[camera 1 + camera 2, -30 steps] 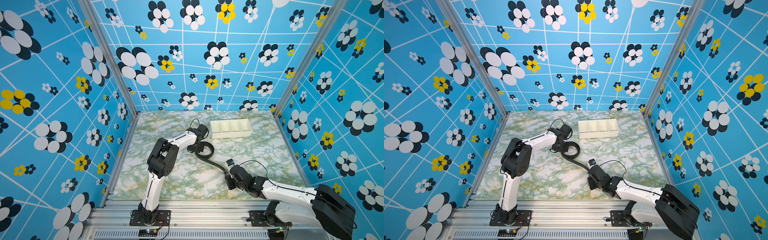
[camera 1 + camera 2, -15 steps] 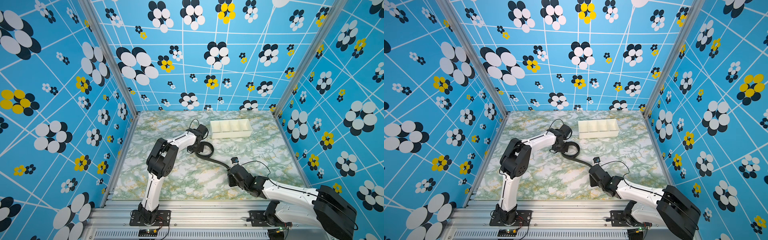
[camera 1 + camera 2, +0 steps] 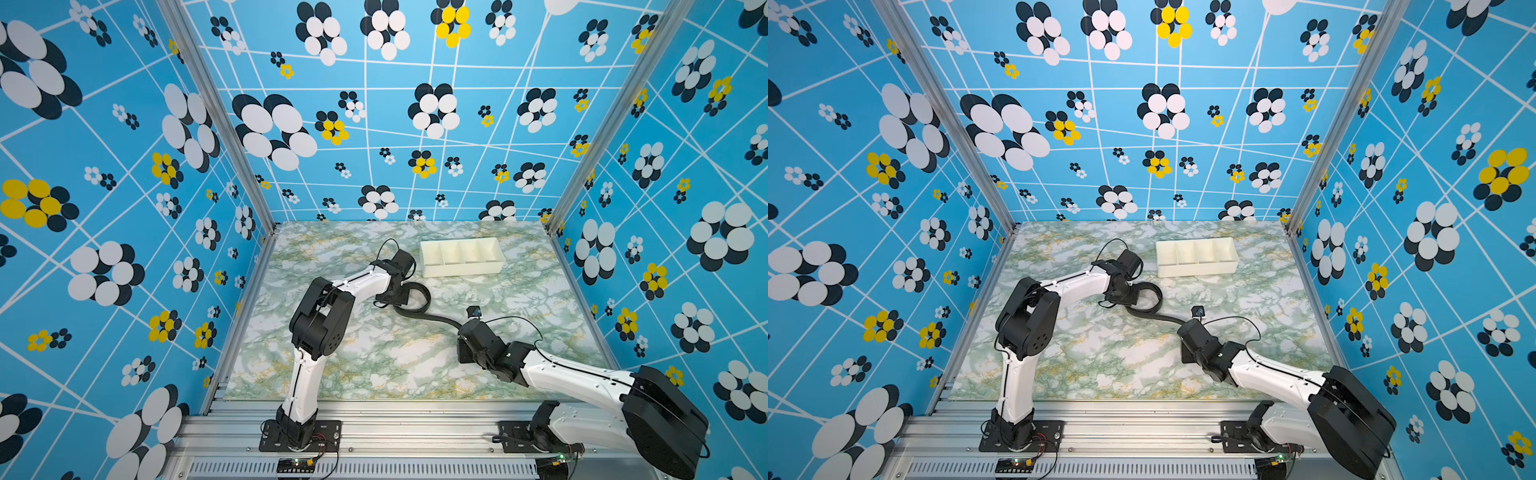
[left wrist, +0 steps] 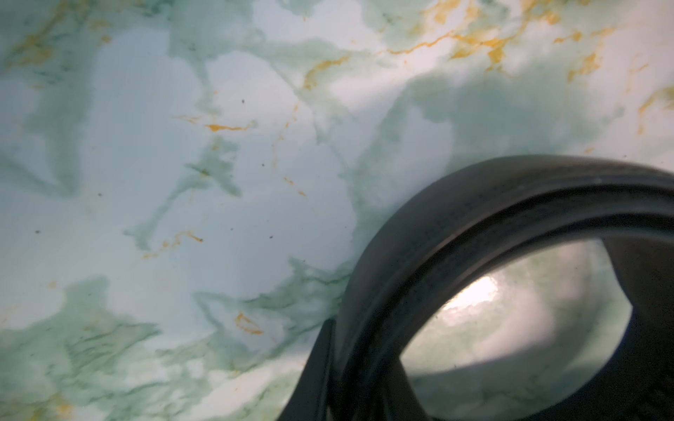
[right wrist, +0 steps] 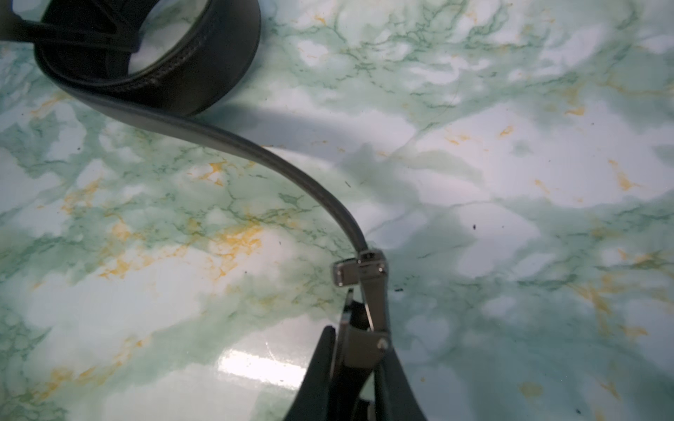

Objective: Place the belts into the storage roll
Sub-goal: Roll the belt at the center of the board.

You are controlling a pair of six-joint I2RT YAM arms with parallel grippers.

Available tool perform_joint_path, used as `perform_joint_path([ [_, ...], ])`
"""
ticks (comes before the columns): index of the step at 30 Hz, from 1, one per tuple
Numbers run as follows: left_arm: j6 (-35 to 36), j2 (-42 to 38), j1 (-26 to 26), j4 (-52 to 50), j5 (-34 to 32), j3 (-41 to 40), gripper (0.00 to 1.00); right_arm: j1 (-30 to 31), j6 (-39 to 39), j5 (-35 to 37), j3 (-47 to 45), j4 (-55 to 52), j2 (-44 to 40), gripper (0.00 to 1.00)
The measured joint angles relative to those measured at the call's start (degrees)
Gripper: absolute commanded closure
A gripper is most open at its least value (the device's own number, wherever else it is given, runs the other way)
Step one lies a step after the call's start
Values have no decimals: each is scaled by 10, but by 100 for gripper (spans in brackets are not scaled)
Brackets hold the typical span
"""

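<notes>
The belt (image 3: pixel 420 309) is a black strap, partly coiled on the marble table in both top views, with its tail running toward my right arm. My left gripper (image 3: pixel 400 293) sits at the coil (image 3: pixel 1152 307) and is shut on the strap. In the left wrist view the coil (image 4: pixel 474 204) curves out from between the dark fingers (image 4: pixel 321 364). My right gripper (image 5: pixel 359 364) is shut on the belt's metal buckle (image 5: pixel 368 280), low over the table near the middle (image 3: pixel 464 330). The storage roll (image 3: pixel 461 270) is a cream tray with several compartments, standing empty at the back right (image 3: pixel 1198 269).
Blue flower-patterned walls close in the table (image 3: pixel 374 365) on three sides. An aluminium rail (image 3: pixel 415 419) with both arm bases runs along the front. Thin black cables (image 3: pixel 515 322) loop off both wrists. The tray stands a short way behind the coil.
My right gripper has shifted a little to the right and back with the buckle, bending the strap's tail. The left gripper has stayed by the coil.
</notes>
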Motion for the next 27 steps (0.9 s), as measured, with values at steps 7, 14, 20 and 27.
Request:
perform_joint_path([
  [7, 22, -12, -8, 27, -9, -25, 100, -47, -51, -5, 103, -43, 115, 100],
  [14, 43, -28, -34, 48, -59, -56, 100, -65, -89, -1, 158, -47, 199, 80],
  [20, 60, -38, -53, 50, -80, -72, 100, -78, -105, 31, 185, -43, 244, 66],
  [27, 79, -38, -54, 51, -82, -73, 100, -81, -110, 65, 184, -29, 244, 48],
])
